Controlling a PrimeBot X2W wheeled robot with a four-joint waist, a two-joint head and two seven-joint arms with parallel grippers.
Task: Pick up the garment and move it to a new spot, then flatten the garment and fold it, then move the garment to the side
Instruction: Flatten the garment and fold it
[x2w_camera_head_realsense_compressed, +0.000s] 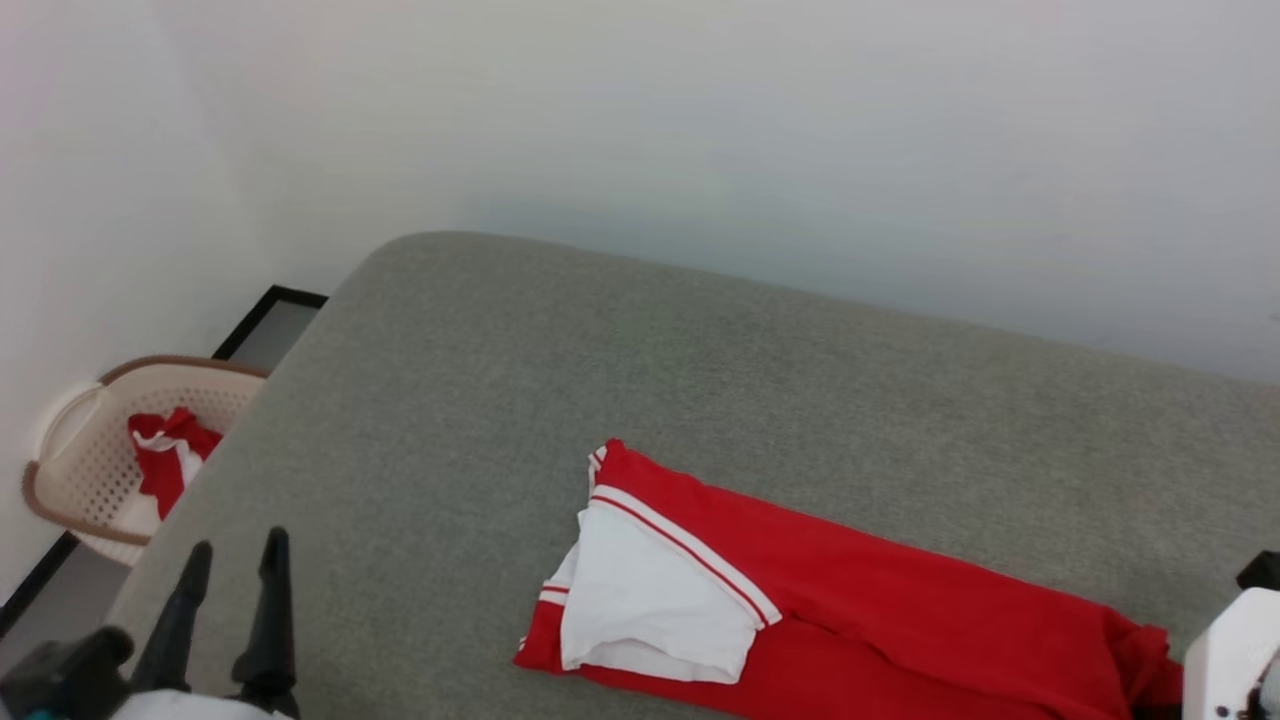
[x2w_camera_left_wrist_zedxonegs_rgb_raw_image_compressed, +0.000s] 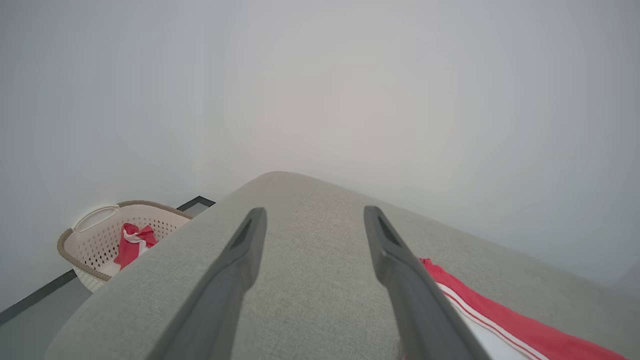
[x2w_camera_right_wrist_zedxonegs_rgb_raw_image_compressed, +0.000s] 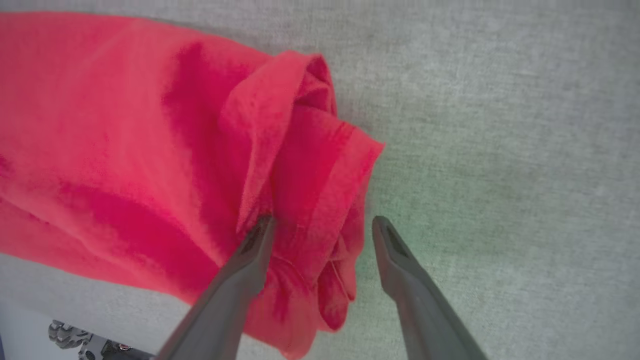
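Observation:
The garment (x2w_camera_head_realsense_compressed: 860, 600) is a red T-shirt with white sleeves, lying folded into a long strip on the grey cushioned surface (x2w_camera_head_realsense_compressed: 700, 380), a white sleeve (x2w_camera_head_realsense_compressed: 650, 600) on top at its left end. My left gripper (x2w_camera_head_realsense_compressed: 233, 555) stands open at the lower left, well left of the shirt; in the left wrist view its fingers (x2w_camera_left_wrist_zedxonegs_rgb_raw_image_compressed: 235, 270) spread over bare cushion, with the garment (x2w_camera_left_wrist_zedxonegs_rgb_raw_image_compressed: 500, 320) beside the right one. My right gripper (x2w_camera_right_wrist_zedxonegs_rgb_raw_image_compressed: 322, 222) hangs open over the bunched red end of the garment (x2w_camera_right_wrist_zedxonegs_rgb_raw_image_compressed: 300, 165), nothing clamped. Its white wrist (x2w_camera_head_realsense_compressed: 1235, 650) shows at the right edge.
A cream laundry basket (x2w_camera_head_realsense_compressed: 85, 470) with a brown rim stands on the floor at the left, holding red and white cloth (x2w_camera_head_realsense_compressed: 165, 455). A pale wall rises behind the surface. The cushion's rounded left edge (x2w_camera_head_realsense_compressed: 210, 470) drops to the floor by the basket.

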